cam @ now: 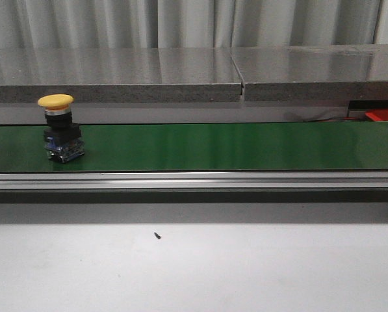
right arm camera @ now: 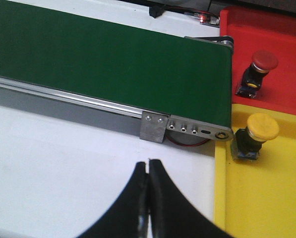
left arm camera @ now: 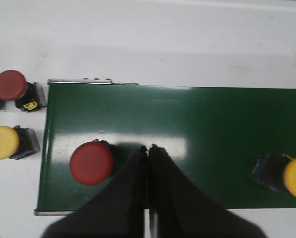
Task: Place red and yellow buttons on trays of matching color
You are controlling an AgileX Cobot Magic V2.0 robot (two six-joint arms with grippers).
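A yellow button point(cam: 59, 127) stands upright on the green belt point(cam: 232, 146) at its left end; it also shows in the left wrist view point(left arm camera: 286, 174). A red button point(left arm camera: 91, 163) stands on the belt point(left arm camera: 212, 129) just beside my left gripper point(left arm camera: 148, 148), which is shut and empty above the belt. A red button point(left arm camera: 13, 89) and a yellow button point(left arm camera: 9, 143) lie on the white table off the belt's end. My right gripper point(right arm camera: 148, 162) is shut and empty over the white table. A red button point(right arm camera: 257, 73) stands on the red tray point(right arm camera: 281, 34), a yellow button point(right arm camera: 254, 135) on the yellow tray point(right arm camera: 266, 198).
The belt's metal end bracket point(right arm camera: 187, 130) sits beside the yellow tray. A grey ledge point(cam: 181, 78) runs behind the belt. A small dark speck point(cam: 157, 236) lies on the white table in front. A corner of the red tray point(cam: 383, 115) shows far right.
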